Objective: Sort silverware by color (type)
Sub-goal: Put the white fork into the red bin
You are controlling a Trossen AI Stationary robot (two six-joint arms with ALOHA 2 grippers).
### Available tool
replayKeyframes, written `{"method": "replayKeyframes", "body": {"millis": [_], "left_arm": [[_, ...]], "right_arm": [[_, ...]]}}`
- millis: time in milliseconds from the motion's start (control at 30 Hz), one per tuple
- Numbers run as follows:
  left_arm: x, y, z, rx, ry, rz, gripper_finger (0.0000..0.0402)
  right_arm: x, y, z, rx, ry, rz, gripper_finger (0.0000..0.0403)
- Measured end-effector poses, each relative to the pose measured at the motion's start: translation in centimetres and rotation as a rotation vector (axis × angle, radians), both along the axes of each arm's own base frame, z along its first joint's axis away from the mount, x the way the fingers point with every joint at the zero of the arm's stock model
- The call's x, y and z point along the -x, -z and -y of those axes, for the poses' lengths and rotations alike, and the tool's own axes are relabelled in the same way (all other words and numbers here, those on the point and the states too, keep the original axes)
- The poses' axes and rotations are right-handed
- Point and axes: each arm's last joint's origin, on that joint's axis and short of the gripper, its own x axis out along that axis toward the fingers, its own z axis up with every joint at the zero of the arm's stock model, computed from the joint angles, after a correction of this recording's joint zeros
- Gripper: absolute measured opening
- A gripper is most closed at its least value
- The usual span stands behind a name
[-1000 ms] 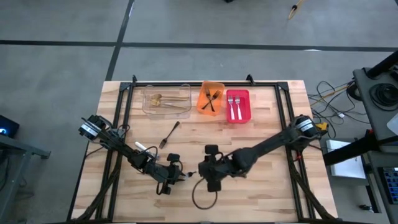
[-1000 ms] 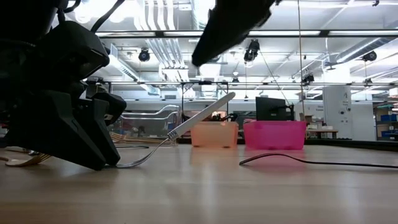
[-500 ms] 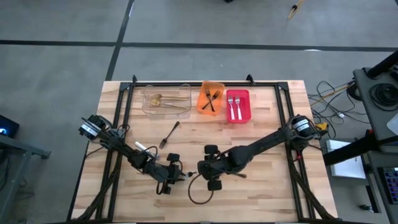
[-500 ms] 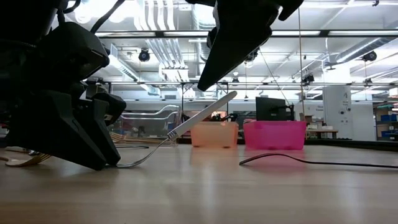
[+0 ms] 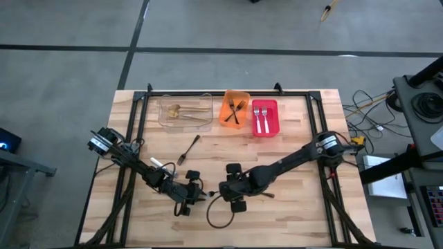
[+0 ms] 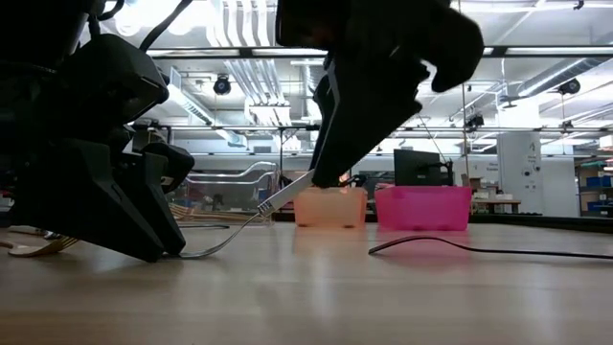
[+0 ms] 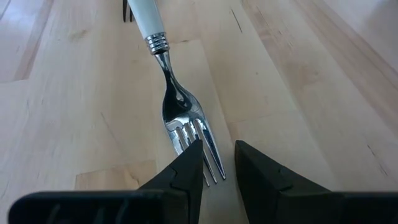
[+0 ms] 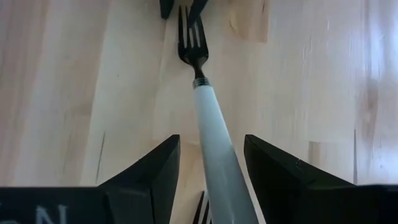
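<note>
Two tools are meeting low of centre in the high view: the left tool [image 7: 211,163] is pinching the fork [image 7: 180,112] by its tines on the tabletop [image 5: 291,138], while the right tool [image 8: 211,165], fingers wide, is straddling the raised pale handle lengthwise.

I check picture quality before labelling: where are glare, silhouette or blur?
Low view: both arms are black silhouettes against bright ceiling lamps. Left wrist view: the fork shines with reflections, and the left gripper fingers are sharp. High view: even light, small detail.
</note>
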Motion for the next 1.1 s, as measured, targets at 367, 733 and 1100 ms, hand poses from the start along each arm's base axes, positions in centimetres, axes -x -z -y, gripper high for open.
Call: {"method": "replayKeyframes", "body": {"millis": [367,733,1100], "left_arm": [[0.0,0.0,0.0,-0.004,-0.006,0.002,0.0075],[0.0,0.0,0.0,-0.005,-0.006,0.002,0.0075],[0.0,0.0,-0.1,-0.011,-0.014,0.004,0.0075]], "right_arm": [[-0.5,0.9,-0.1,0.023,-0.038,0.009,0.0152],[-0.8,0.8,0.1,0.037,-0.062,0.017,0.0099],[-1.0,2.2,-0.1,0.051,-0.072,-0.021,0.0054]]}}
